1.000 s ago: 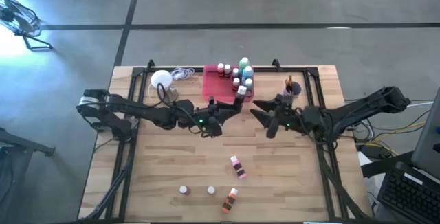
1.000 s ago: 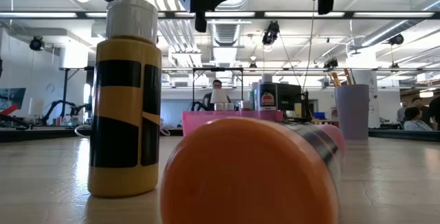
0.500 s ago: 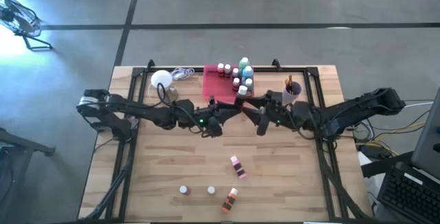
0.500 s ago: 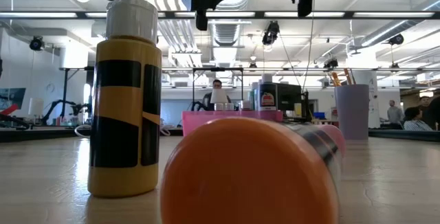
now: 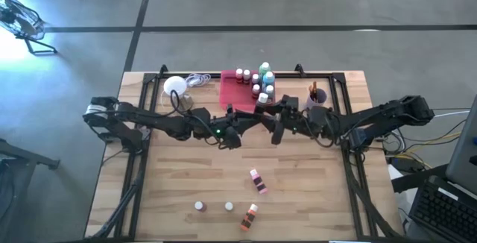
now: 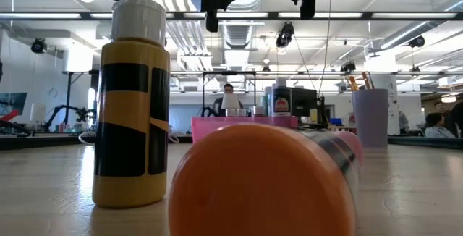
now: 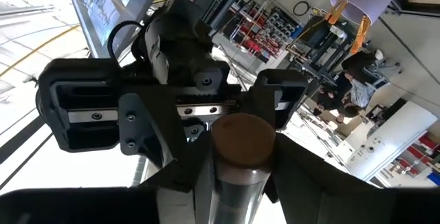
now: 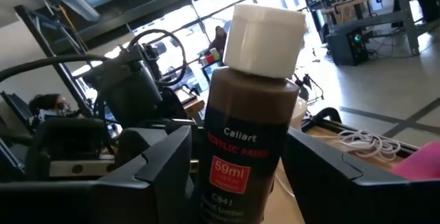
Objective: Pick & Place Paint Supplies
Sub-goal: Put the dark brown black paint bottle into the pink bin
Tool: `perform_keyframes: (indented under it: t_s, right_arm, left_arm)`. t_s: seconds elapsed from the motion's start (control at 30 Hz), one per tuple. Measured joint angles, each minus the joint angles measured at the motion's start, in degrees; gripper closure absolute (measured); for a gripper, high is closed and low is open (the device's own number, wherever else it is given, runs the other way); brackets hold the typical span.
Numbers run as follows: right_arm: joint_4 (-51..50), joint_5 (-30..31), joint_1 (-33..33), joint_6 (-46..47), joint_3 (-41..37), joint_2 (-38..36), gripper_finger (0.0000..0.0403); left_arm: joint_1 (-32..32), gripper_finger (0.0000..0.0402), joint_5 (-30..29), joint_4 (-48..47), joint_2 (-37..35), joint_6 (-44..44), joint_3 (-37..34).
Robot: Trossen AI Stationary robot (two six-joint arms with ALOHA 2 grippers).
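The wooden slatted worktop (image 5: 186, 191) carries a pink rectangular tray (image 5: 232, 98) at its far edge, with several white-capped bottles standing on its right part. Just in front of the tray, the two dark arms meet nose to nose above the boards.

The left gripper (image 5: 253, 116) is closed partway on a small brown paint bottle with a white cap (image 8: 247, 148), holding it off the worktop by its lower end. The right gripper (image 5: 276, 122) stands wide, one jaw on each side of the bottle's body, not visibly clamped.

The bottle looks like light, rigid plastic, smooth and rather slippery under its label. The straight labelled middle seems the safest place to grip. The narrower white cap (image 8: 265, 35) would probably twist or slip.
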Motion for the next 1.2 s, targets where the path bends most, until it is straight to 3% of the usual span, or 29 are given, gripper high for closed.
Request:
perform_keyframes:
  t_s: [0.4,0.6,0.87,1.2]
  right_arm:
    - [-0.10,-0.19,-0.15,-0.86,-0.03,-0.01,0.0268]
    - [-0.77,-1.38,-0.19,-1.77,-0.11,-0.02,0.0276]
    - [-3.00,-2.58,-0.20,-7.84,-0.09,-3.24,0.0279]
    - [-25.81,-2.65,0.36,-10.71,0.00,-12.18,0.0275]
  left_arm:
    - [0.02,0.0275,0.26,-0.18,0.00,-0.12,0.00]
    - [0.04,0.0265,1.85,-1.92,0.00,-9.35,0.00]
    - [-0.13,0.0212,3.26,-2.02,-0.02,-38.05,-0.02]
    - [1.83,0.0174,4.17,-3.60,-2.42,-94.28,-1.01]
